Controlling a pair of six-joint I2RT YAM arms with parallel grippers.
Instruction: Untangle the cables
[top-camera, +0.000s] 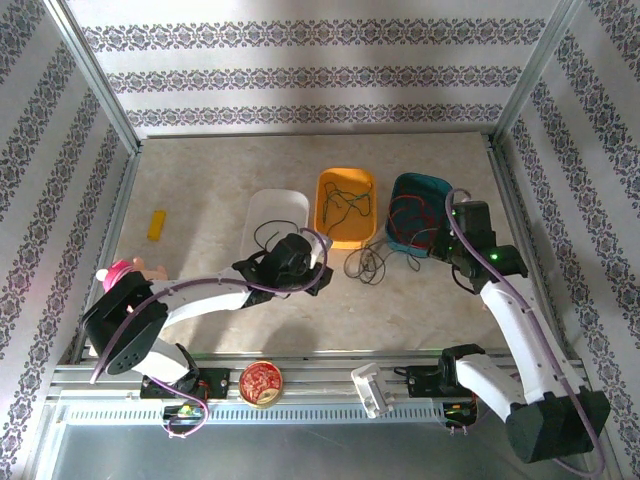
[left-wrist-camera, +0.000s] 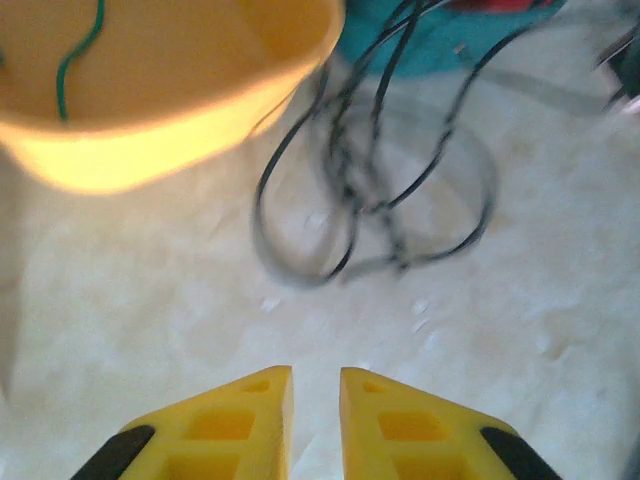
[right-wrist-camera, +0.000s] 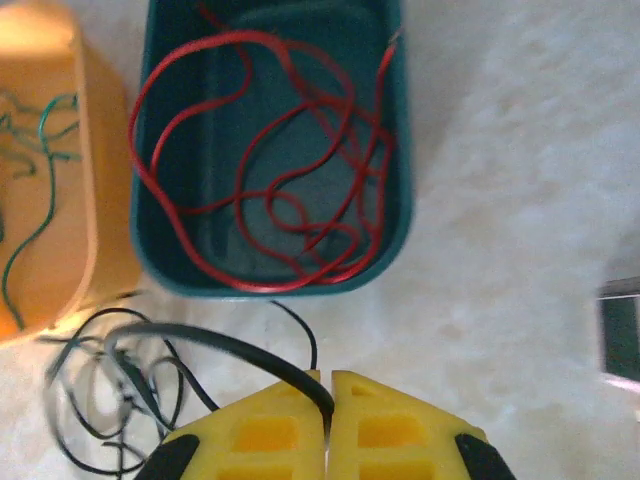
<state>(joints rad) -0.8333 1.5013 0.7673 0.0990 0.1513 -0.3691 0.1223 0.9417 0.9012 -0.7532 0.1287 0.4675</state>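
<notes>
The right gripper (right-wrist-camera: 327, 380) had its jaws pinched on the black cable (right-wrist-camera: 240, 352), its tangle at eight o'clock, the teal bin (right-wrist-camera: 404, 150) holding the red cable (right-wrist-camera: 382, 130) at twelve. The left gripper (left-wrist-camera: 316, 375), jaws narrowly apart, held nothing.

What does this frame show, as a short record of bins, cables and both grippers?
red cable: coiled inside the teal bin
green cable: inside the orange bin
black cables: loose tangle on the table, in front of the bins
white bin: left of the orange bin
left gripper: slightly open, nothing between its fingers, short of the tangle
right gripper: shut on one strand of the black cables
</notes>
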